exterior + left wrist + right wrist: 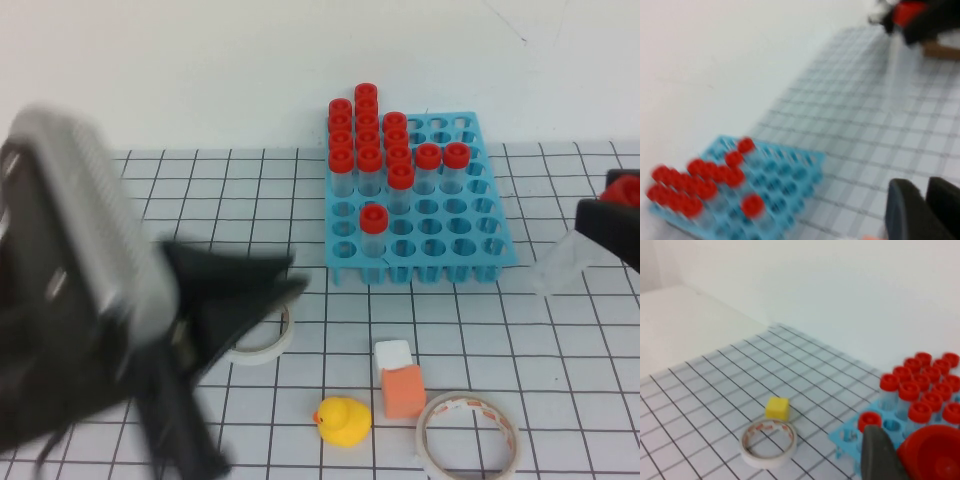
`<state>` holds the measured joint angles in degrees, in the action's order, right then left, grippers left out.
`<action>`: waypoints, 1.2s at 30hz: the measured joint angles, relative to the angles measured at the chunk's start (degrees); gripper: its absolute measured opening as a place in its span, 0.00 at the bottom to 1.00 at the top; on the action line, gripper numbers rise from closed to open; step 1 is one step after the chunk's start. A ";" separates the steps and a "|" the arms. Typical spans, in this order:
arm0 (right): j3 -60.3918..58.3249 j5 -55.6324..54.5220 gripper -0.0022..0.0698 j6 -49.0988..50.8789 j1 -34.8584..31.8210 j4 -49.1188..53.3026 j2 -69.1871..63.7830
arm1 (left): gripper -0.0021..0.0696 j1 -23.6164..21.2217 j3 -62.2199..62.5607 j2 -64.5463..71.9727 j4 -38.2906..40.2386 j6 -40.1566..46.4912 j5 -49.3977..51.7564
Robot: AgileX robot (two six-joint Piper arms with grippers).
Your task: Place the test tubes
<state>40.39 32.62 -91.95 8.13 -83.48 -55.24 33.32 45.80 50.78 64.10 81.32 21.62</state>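
A blue rack (470, 215) stands mid-table with several red-capped test tubes (367, 135) upright in it, most at its back left and one (373, 218) alone nearer the front. At the right edge my right gripper (610, 220) is shut on a red-capped test tube (560, 262) that slants down to the left, off the rack's right side. Its cap (932, 455) fills the corner of the right wrist view beside a finger (879, 455). My left gripper (290, 285) hovers left of the rack's front, its fingers (907, 210) close together with nothing between them.
A tape roll (268, 345) lies partly under the left gripper. A yellow duck (343, 420), an orange block (403, 390) with a white cube just behind it and a second tape roll (468, 435) sit near the front edge. The white wall is behind the rack.
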 joint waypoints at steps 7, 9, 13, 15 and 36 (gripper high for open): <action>0.00 -0.84 0.41 9.45 0.00 11.58 0.59 | 0.04 0.00 -7.61 -12.52 -25.71 -31.52 3.75; 0.00 -1.19 0.41 11.69 0.00 14.68 0.59 | 0.03 0.00 -10.37 -16.75 -33.34 -42.14 4.28; 0.00 -4.70 0.41 13.32 0.00 16.36 0.59 | 0.03 0.00 -14.63 -26.64 -49.63 -61.72 7.35; 0.00 -8.22 0.41 13.38 0.00 16.36 0.59 | 0.03 0.00 -16.08 -31.71 -55.50 -69.90 10.06; 17.82 -15.74 0.41 3.66 0.00 16.06 -27.04 | 0.03 0.00 -18.91 -50.43 -71.54 -87.64 20.61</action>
<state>58.21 16.88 -88.29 8.13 -67.43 -82.28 33.32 26.89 0.35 -7.43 -6.33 42.23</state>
